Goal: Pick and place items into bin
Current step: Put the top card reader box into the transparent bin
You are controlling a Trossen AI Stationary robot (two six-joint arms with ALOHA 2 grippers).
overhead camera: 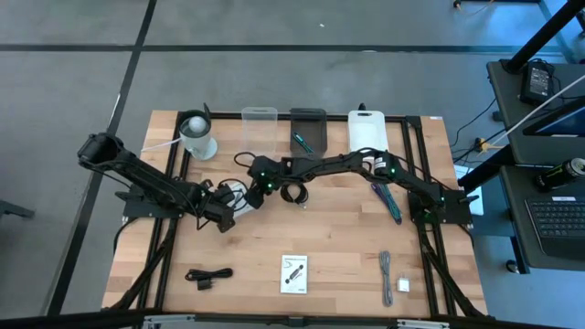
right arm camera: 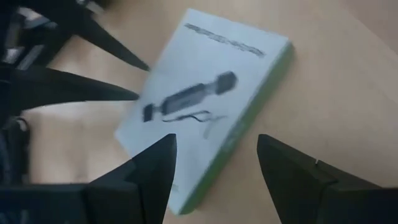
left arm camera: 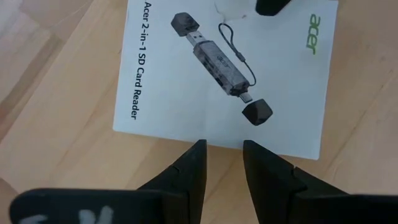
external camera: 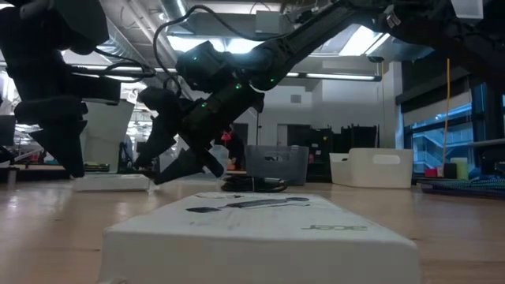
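- Near the table's middle, just left of centre, both grippers converged on 1 white card-reader box.
- From the left wrist view, the left gripper hung at the box's near edge with its jaws a narrow gap apart and nothing between them.
- From the right wrist view, the right gripper hovered over the same box with its jaws spread wide, straddling the box's long green-edged side and gripping nothing.
- The other arm's dark fingers showed just beside the middle of the box's left long side in that view, so the 2 grippers were very close together.
- In the high view, the box was only partly hidden under the 2 grippers, and a black coiled cable lay just beside them.
- At the table's far edge stood 3 bins: a clear bin, a dark bin holding a teal pen-like tool, and a white bin.
- A second white card-reader box, another black cable and a grey cable waited near the front edge.
- Risk, in my judgement: the grippers could collide, because both crowded 1 flat box.
- The left jaws looked too narrow to take the box flat and might only push it along the wood.
- A grip by the right gripper on 1 edge could let the box tilt and slip out on the way to a bin.
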